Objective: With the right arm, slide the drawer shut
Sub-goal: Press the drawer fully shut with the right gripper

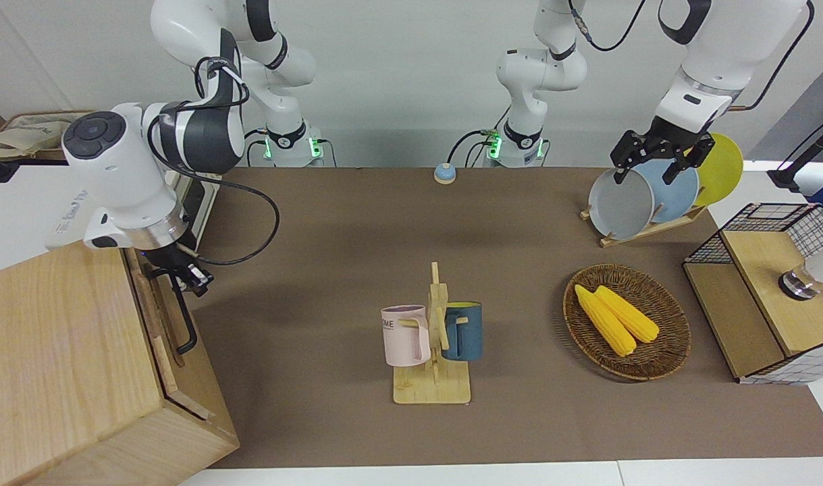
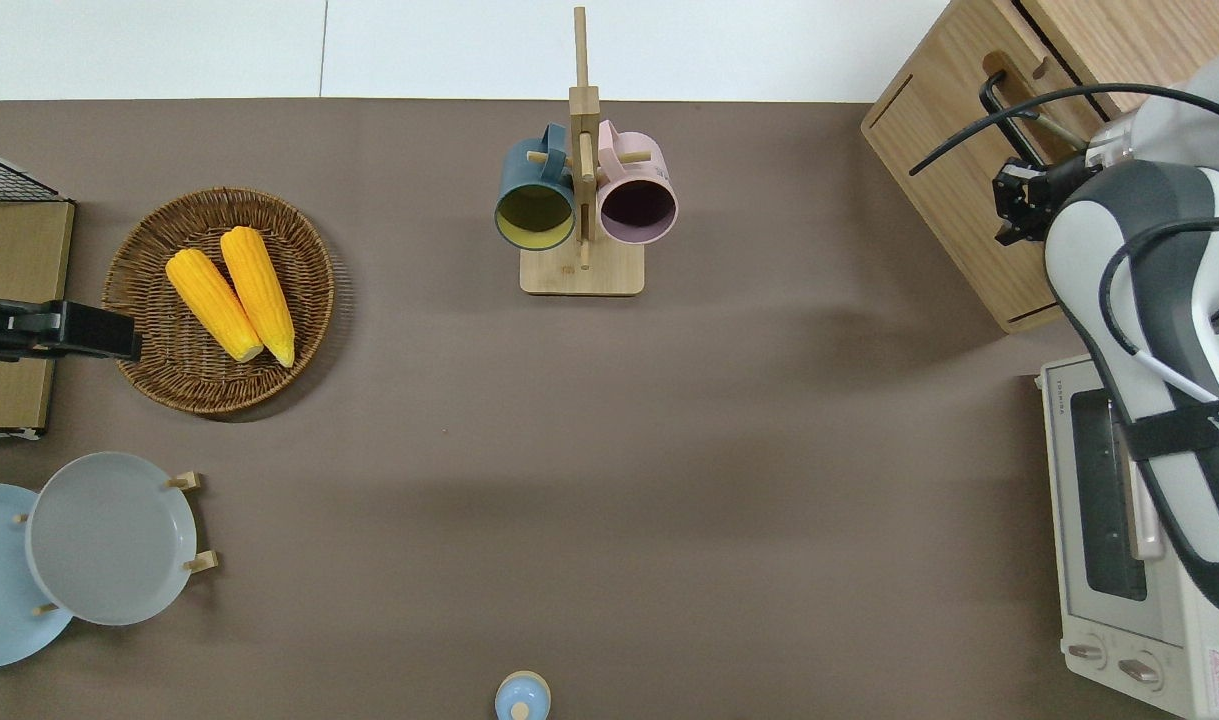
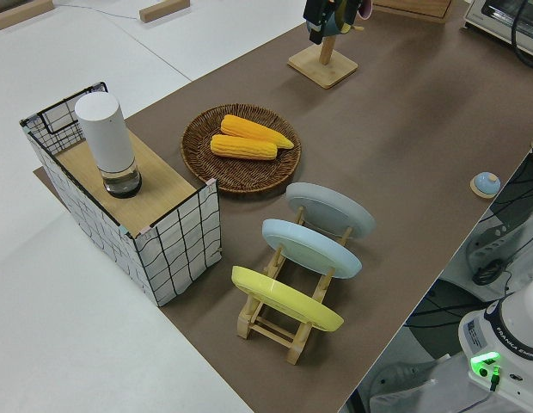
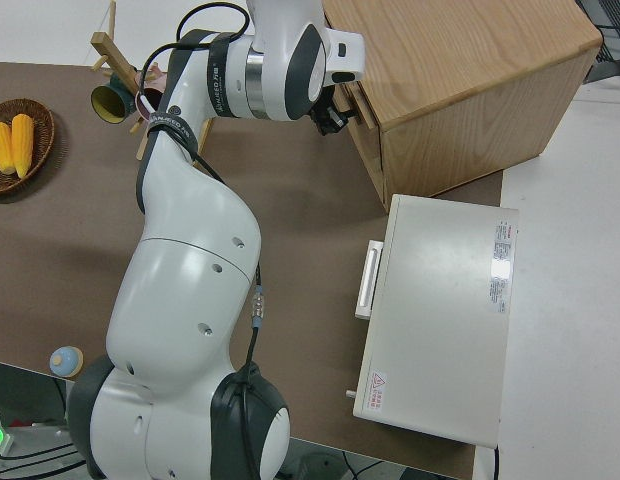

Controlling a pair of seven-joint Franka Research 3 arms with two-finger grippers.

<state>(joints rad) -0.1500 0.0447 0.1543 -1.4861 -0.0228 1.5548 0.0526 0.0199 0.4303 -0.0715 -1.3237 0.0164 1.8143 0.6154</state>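
The pale wood cabinet (image 1: 53, 351) stands at the right arm's end of the table. Its drawer (image 1: 153, 304) sits pushed in, its front about flush with the cabinet's face. The black bar handle (image 1: 187, 324) sticks out from the drawer front and also shows in the overhead view (image 2: 999, 115). My right gripper (image 1: 181, 277) is at the end of the handle nearer to the robots, close against the drawer front. It also shows in the overhead view (image 2: 1017, 195) and the right side view (image 4: 330, 115). My left arm is parked, its gripper (image 1: 654, 162) open.
A white toaster oven (image 2: 1129, 520) stands beside the cabinet, nearer to the robots. A mug rack (image 1: 435, 351) with two mugs is mid-table. A basket of corn (image 1: 627, 322), a plate rack (image 1: 644, 196) and a wire-grid box (image 1: 769, 290) stand toward the left arm's end.
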